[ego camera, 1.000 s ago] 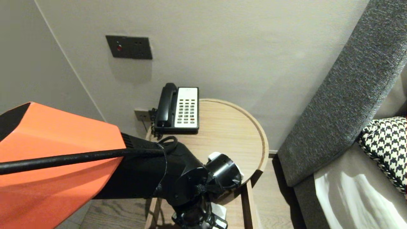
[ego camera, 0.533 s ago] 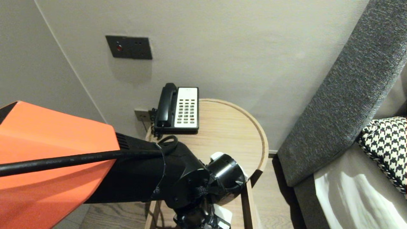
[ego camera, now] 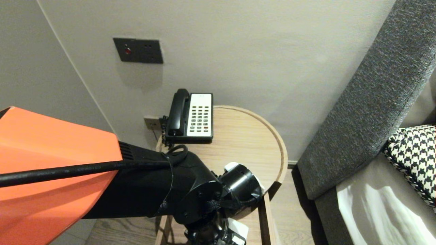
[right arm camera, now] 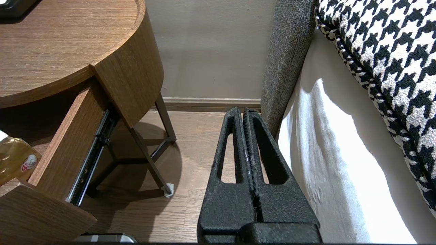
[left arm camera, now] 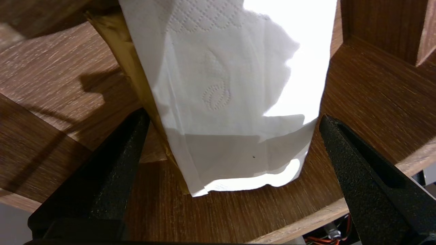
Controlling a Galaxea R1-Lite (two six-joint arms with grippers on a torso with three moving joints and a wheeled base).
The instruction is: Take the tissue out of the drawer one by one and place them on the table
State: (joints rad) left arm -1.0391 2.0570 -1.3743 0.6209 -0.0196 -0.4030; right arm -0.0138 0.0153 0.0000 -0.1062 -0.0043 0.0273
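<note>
1. The left claw (left arm camera: 233, 115) is low down, at the bottom middle of the head view. It reaches into the open drawer (right arm camera: 64, 149) under the round table (ego camera: 238, 136).
2. Its two black fingers (left arm camera: 112, 163) stand wide apart. They hold nothing.
3. The white tissue (left arm camera: 235, 85) fills the top middle of the left wrist view. It sits right between the two fingers. One finger is very near it on each side, but I cannot tell if they touch it.
4. The tissue sticks out of a gold packet (left arm camera: 136, 78), which shows at the upper left of that view.
5. How far along, I think: the drawer is pulled out, and the claw is lined up around the tissue. The squeeze is not done yet, and the tissue has not been lifted.
6. What is inside what: the drawer holds the gold packet, and the packet holds the tissue. The packet also peeks in at the left edge of the right wrist view. I cannot see anything else in the drawer.
7. On the table top, a phone (ego camera: 190, 115) sits at the back by the wall, in the upper middle of the head view.
8. The right claw (right arm camera: 246, 112) is pressed tight shut and holds nothing. It is parked at the bottom middle of its own view, over the floor (right arm camera: 190, 143), between the table and the white sheet (right arm camera: 323, 153).
</note>
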